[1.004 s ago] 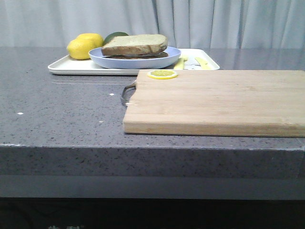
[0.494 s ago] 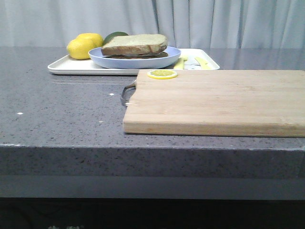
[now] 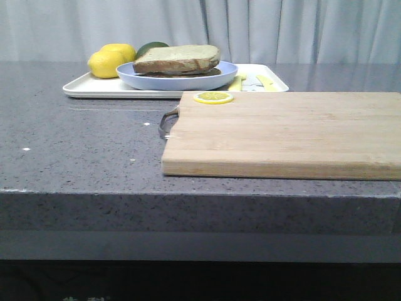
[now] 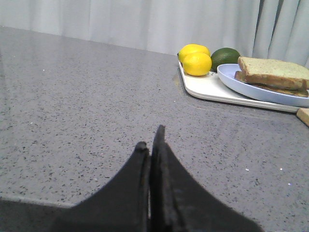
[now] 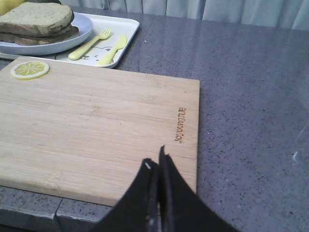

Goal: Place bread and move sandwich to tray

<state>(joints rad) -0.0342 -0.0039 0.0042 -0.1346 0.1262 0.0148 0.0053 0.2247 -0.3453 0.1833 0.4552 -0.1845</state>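
Note:
The bread [image 3: 178,58] lies on top of the sandwich on the pale blue plate [image 3: 175,80], which sits on the white tray [image 3: 94,88] at the back left. The sandwich shows in the left wrist view [image 4: 273,75] and the right wrist view [image 5: 36,21]; the egg is hidden. My left gripper [image 4: 150,137] is shut and empty over bare counter, well short of the tray [image 4: 212,89]. My right gripper [image 5: 155,162] is shut and empty over the near right corner of the wooden cutting board [image 5: 96,121]. Neither gripper shows in the front view.
Two lemons [image 3: 111,60] and a green fruit [image 3: 152,47] sit on the tray's far left. A yellow fork [image 5: 89,42] and knife [image 5: 113,48] lie on the tray's right part. A lemon slice [image 3: 213,97] lies on the board's far left corner. The board has a metal handle [image 3: 168,120].

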